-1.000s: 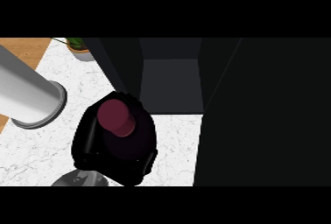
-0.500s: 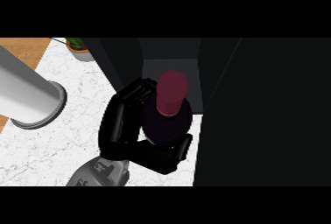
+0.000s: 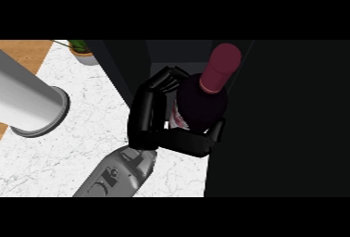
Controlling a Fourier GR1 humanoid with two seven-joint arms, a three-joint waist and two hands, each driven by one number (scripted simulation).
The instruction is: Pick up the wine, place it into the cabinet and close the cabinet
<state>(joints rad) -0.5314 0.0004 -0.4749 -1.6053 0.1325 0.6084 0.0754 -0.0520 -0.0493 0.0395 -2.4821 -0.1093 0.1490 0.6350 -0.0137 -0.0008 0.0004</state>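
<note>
Wine bottle sits in my left hand. My fingers curl over its shoulder from the left and my thumb hooks across the lower body, so the hand is closed round it. The bottle is off the counter and upright. Its neck points up, and its body hangs at the threshold, close beside the black wall on the right.

To do this step well, I judge I should move straight inward with the neck pointing up and keep the body off that right wall. I should keep the bottle upright as its base goes down, since letting go if it leaned would risk a roll. Only then comes the door, which I cannot make out in this gloom; the big black mass at right may be it.

The glass is near black, smooth and rounded, narrowing to a matte maroon capsule. My grey forearm lies over the white marbled counter. Well off to the left stands a smooth grey cylinder, and in the far corner a small potted plant.
</note>
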